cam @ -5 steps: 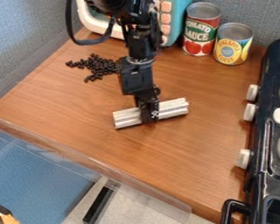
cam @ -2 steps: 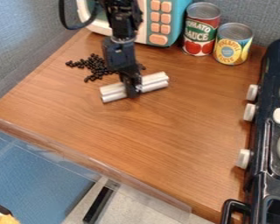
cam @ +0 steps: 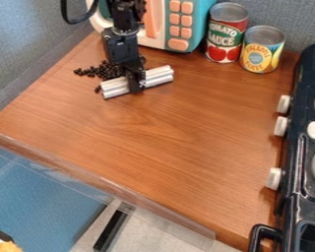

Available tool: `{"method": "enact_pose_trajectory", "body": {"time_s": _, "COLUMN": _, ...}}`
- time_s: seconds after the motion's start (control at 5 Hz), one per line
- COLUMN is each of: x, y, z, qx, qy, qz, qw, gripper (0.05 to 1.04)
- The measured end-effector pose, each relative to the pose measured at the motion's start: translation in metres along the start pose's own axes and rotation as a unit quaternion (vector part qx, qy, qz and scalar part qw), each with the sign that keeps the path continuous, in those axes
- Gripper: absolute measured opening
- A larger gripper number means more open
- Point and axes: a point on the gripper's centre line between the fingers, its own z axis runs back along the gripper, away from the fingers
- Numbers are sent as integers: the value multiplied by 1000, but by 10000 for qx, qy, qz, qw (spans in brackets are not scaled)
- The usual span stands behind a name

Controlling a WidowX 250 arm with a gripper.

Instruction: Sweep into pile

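Black beads point(cam: 106, 71) lie well apart from labelled cans point(cam: 226, 37).

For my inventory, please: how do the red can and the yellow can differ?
The red can is taller than the yellow can. The red can stands beside the microwave; the yellow can is nearer the stove. The red can has some green on its label, the yellow can some blue. Both stand upright.

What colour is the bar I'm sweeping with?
Silvery white, lengthwise ridged; the bar shows best in the camera view, at the tool.
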Motion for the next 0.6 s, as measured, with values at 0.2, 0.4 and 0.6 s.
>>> {"method": "enact_pose_trajectory", "body": {"time_s": 0.2, "x": 1, "y": -5, "z": 0, "qx": 9, "qy": -15, "qz": 32, "qw": 10000, "gripper": 385}}
{"method": "enact_pose_trajectory", "body": {"time_s": 0.4, "x": 3, "y": 2, "z": -1, "qx": 75, "qy": 21, "qz": -19, "qw": 10000, "gripper": 385}}
{"method": "enact_pose_trajectory", "body": {"time_s": 0.6, "x": 9, "y": 22, "z": 2, "qx": 245, "qy": 62, "qz": -180, "qw": 9995, "gripper": 385}}
